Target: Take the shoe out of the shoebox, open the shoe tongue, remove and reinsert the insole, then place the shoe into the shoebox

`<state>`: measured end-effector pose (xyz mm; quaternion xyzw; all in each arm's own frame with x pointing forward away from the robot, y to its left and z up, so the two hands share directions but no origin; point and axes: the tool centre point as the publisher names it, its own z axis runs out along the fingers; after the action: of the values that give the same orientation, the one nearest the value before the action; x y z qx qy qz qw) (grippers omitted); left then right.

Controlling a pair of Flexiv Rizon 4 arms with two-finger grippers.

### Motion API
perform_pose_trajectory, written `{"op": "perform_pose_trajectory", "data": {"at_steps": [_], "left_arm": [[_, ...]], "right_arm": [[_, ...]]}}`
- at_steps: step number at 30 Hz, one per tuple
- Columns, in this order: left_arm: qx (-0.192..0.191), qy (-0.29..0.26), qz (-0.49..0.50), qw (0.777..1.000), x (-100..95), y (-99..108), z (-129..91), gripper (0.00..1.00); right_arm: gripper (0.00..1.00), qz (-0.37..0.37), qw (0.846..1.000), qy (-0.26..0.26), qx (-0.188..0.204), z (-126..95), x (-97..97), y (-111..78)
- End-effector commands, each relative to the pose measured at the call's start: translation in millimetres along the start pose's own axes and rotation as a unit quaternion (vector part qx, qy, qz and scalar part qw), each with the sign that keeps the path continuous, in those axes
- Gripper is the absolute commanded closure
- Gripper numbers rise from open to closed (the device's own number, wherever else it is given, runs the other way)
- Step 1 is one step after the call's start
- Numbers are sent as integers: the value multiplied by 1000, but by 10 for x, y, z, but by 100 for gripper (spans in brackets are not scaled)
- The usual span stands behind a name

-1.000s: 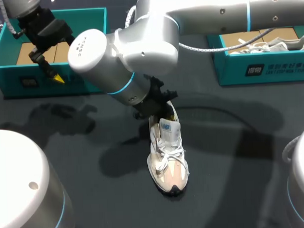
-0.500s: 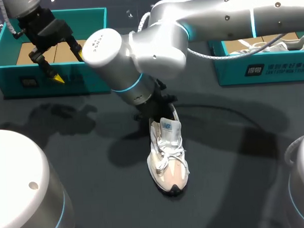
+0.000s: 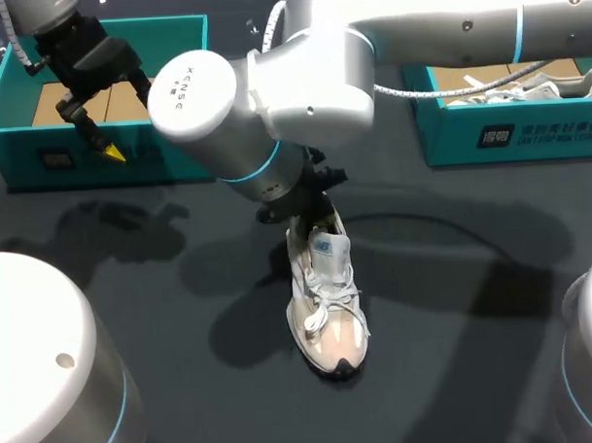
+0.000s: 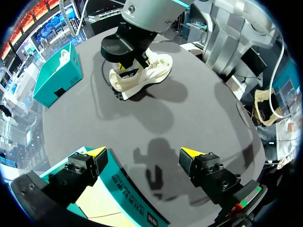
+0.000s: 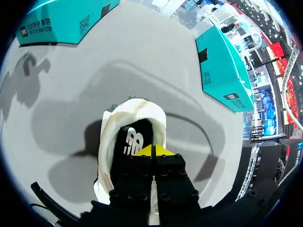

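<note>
A beige and white shoe (image 3: 324, 303) stands on the dark table, toe toward me. My right gripper (image 3: 305, 204) reaches down into its heel opening. In the right wrist view the right gripper (image 5: 152, 150) is shut, its yellow tips pressed together just over the black insole (image 5: 133, 140) inside the shoe (image 5: 110, 142); I cannot tell whether they pinch the insole. My left gripper (image 3: 127, 120) hangs open over the teal shoebox (image 3: 21, 158) at the back left. In the left wrist view the left gripper (image 4: 144, 153) holds nothing, and the shoe (image 4: 147, 75) lies far ahead of it.
A second teal shoebox (image 3: 526, 131) with a white shoe (image 3: 525, 85) inside stands at the back right. My right arm's bulky elbow (image 3: 272, 96) hangs over the table's middle, behind the shoe. Bare dark tabletop (image 3: 454, 303) lies on both sides of the shoe.
My right arm's elbow has swung a little to the right while its gripper stays in the shoe's heel. The shoe has barely shifted. The left arm has not moved.
</note>
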<state>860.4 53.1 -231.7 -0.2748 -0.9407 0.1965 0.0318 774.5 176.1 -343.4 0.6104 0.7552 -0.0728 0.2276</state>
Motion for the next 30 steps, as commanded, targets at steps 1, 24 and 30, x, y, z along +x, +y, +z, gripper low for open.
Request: {"op": "perform_pose_trajectory", "data": {"at_steps": [1,24,30], "left_arm": [[-1,0,0,1000,10,0,-2,0],[-1,0,0,1000,10,0,-2,0],[-1,0,0,1000,10,0,-2,0]], "right_arm": [[100,-1,1000,11,6,135,18,14],[100,-22,995,69,73,660,145,-90],[100,-37,992,110,42,566,242,-51]]}}
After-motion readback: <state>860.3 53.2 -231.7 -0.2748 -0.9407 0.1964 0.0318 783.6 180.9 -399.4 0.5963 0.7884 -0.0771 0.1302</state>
